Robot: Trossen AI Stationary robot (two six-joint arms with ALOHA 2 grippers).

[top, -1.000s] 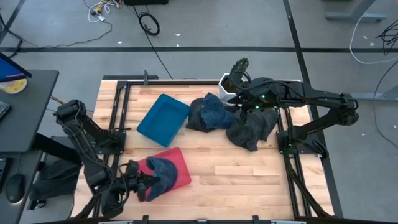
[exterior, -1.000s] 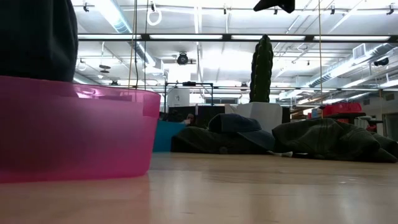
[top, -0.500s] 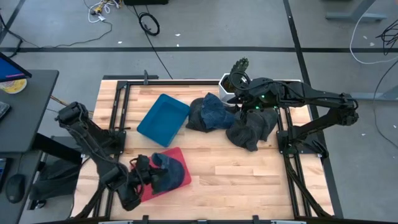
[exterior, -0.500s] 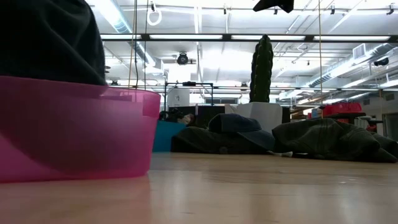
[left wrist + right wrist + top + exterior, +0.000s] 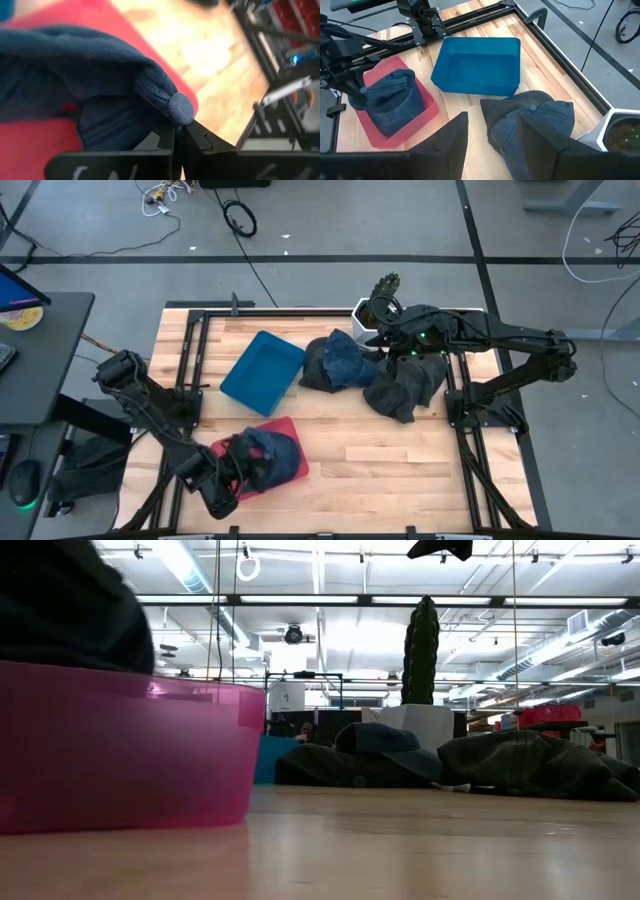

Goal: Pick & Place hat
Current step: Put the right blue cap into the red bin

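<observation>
Near the front left of the table (image 5: 400, 470) we find the red bin (image 5: 291, 467), with a baseball hat (image 5: 262, 458) sitting in it. The left gripper (image 5: 176, 134) is at that hat, fingers pinched on its fabric. Behind the red bin lies the blue bin (image 5: 262, 373). Right of the blue bin we note a cap (image 5: 340, 363), then a heap of hats (image 5: 408, 388) farther right. The right gripper (image 5: 388, 340) hovers over the cap, fingers spread, just before a potted cactus (image 5: 378, 305) at the back edge.
</observation>
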